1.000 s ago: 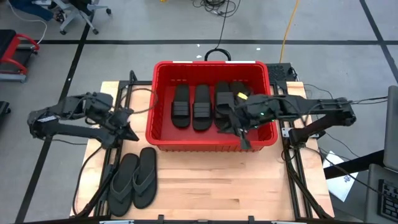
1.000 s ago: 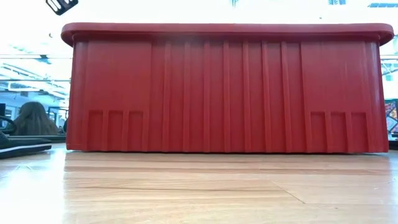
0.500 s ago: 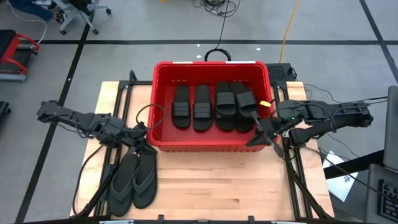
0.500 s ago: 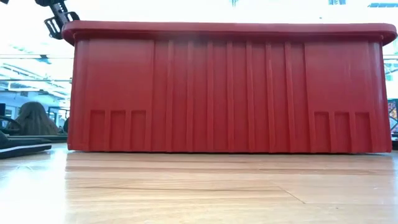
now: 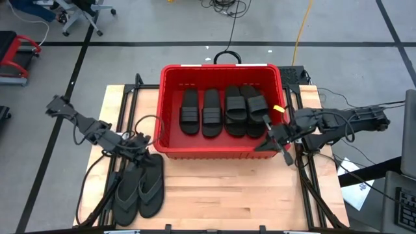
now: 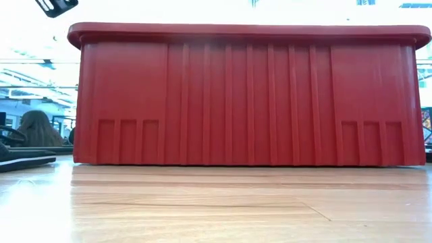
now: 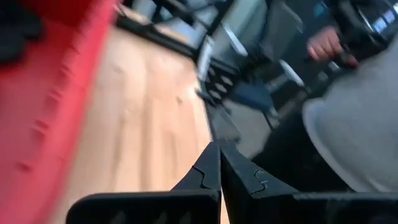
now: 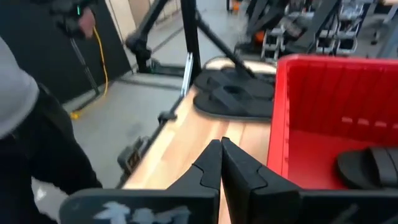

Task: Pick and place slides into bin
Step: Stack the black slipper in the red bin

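While slides [image 5: 225,111] fill the bin [image 5: 214,150], both pincers stay closed.

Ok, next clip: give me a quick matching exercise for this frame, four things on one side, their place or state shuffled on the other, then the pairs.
Things:
1. black slides
2. grey flip-flops
3. left gripper
4. right gripper

Places or states:
A. shut, over the front right corner of the red bin
B. lying inside the bin
C. shut, above the flip-flops' upper ends, near the bin's front left corner
D. side by side on the wooden table, front left of the bin

Pairs: 1-B, 2-D, 3-C, 4-A
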Tool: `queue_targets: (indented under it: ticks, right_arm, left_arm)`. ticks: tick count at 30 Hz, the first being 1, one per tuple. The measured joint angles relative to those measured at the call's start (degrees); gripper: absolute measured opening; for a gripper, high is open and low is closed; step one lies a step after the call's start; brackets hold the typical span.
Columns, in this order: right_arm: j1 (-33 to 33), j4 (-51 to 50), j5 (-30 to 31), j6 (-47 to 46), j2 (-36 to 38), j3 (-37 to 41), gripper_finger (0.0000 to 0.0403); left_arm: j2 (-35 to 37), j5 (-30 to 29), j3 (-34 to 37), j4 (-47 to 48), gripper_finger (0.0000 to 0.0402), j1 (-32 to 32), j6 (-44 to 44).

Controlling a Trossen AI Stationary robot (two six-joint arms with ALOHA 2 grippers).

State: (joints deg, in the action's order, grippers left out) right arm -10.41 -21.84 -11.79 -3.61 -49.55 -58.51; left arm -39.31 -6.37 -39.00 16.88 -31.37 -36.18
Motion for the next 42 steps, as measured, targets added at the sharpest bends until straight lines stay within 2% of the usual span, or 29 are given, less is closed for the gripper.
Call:
queue_targets:
  ticks: [5, 11, 15, 18, 22, 25, 28, 31, 35, 38, 42]
  right_arm:
    - [-0.20, 3.84, 0.18, 0.17, -2.02, -0.02, 0.0000]
    - [-1.61, 7.11, 4.97, -1.34, -1.31, -0.04, 0.0000]
    - [-2.14, 6.08, 7.98, -3.56, -0.78, -0.04, 0.0000]
    - [-2.08, 6.03, 8.91, -4.44, -1.05, -0.04, 0.0000]
    - [-2.08, 5.91, 8.74, -6.14, -1.59, -0.04, 0.0001]
    - [-2.08, 5.63, 8.72, -6.21, -1.86, -0.04, 0.0010]
    - [-2.08, 5.44, 8.81, -6.21, -1.87, -0.04, 0.0026]
    - [-2.05, 4.02, 8.86, -6.21, -1.89, -0.04, 0.0046]
    - [-2.05, 1.77, 8.94, -7.30, -1.87, -0.04, 0.0074]
    - [-2.05, 1.27, 8.91, -8.90, -1.87, -0.04, 0.0092]
    - [-2.05, -0.83, 8.87, -9.45, -1.87, -0.06, 0.0111]
  left_arm:
    - [-2.90, 1.22, 0.00, -0.06, 0.0000, -6.89, -3.56]
    - [-10.39, 1.54, 0.00, -2.69, 0.0000, -19.49, -9.15]
    - [-16.45, -7.51, 0.25, -3.09, 0.0001, -25.29, -16.50]
    - [-20.08, -11.27, 1.47, -2.32, 0.0010, -25.45, -23.10]
    - [-23.04, -11.18, 3.09, 1.11, 0.0040, -25.16, -34.29]
    - [-24.14, -9.99, 4.50, 0.39, 0.0079, -25.22, -39.14]
    - [-24.06, -9.33, 5.46, -0.59, 0.0127, -25.33, -40.74]
    - [-24.06, -11.47, 5.64, -0.29, 0.0178, -25.25, -41.48]
    - [-24.19, -13.48, 5.64, 4.78, 0.0236, -24.40, -45.71]
    - [-24.20, -12.69, 5.66, 9.03, 0.0260, -23.27, -49.99]
    - [-24.22, -10.16, 5.66, 8.66, 0.0264, -22.91, -49.20]
